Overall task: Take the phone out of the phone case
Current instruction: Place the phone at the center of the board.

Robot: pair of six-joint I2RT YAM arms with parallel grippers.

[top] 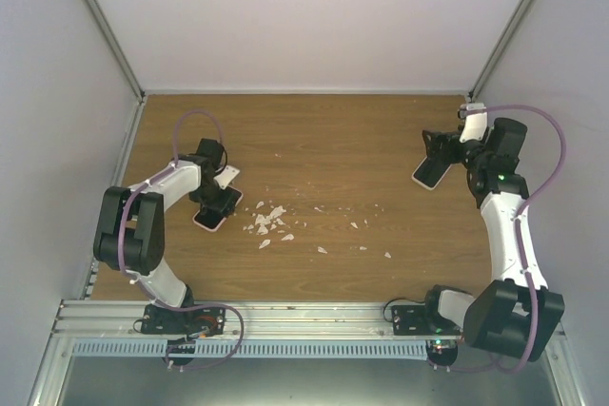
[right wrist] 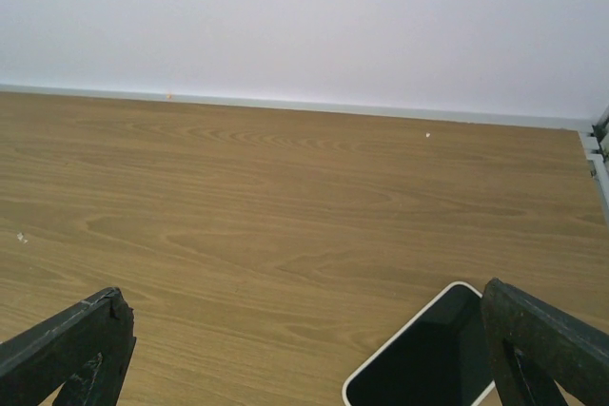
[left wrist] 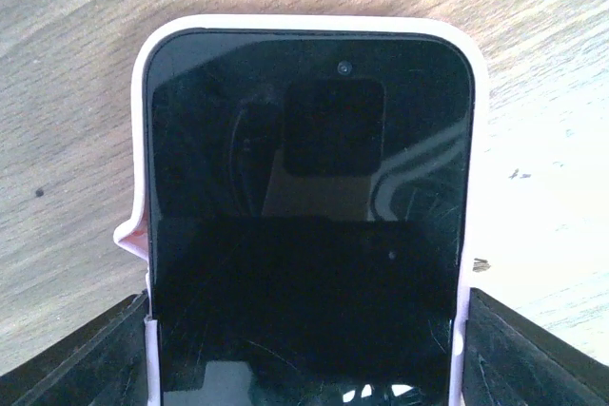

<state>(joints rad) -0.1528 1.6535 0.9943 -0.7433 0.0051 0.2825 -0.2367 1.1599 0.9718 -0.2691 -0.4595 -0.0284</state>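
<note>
A dark-screened phone sits in a pale pink phone case and lies flat on the wooden table at the left. My left gripper straddles its middle, both fingers pressed against the case's long sides; on the left side a bit of the case's edge bulges outward. A second phone in a white case lies at the right. My right gripper stands wide open well above the table, that phone's corner beside its right finger, nothing held.
Several small white scraps are scattered across the table's middle. White walls close the back and both sides. A metal rail runs along the near edge by the arm bases.
</note>
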